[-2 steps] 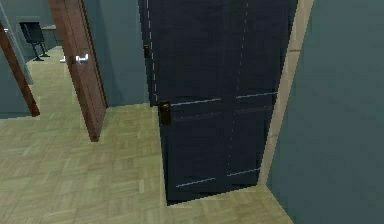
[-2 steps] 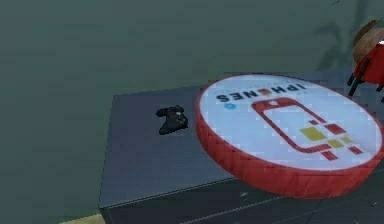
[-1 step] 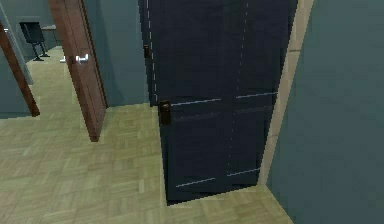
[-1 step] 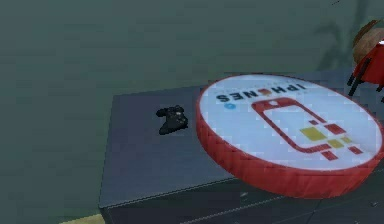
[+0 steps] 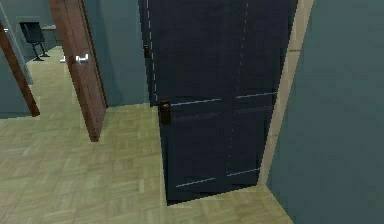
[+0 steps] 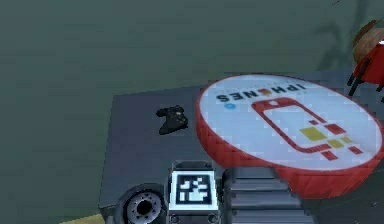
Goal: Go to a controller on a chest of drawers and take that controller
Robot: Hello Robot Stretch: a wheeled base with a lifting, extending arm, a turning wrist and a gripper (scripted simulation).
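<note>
Lumpy black controller (image 6: 172,120), flat grey chest (image 6: 135,145)

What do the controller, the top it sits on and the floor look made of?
Controller: black and matte, probably moulded plastic, though too small to be sure.
Chest top: flat even grey with no grain showing, so painted wood or laminate; the look leaves it open.
Floor: pale wood parquet, judging by the small angled blocks.

The grey chest of drawers (image 6: 135,135) carries a small black controller (image 6: 172,120) — near it, a round red-and-white box (image 6: 290,125).
</note>
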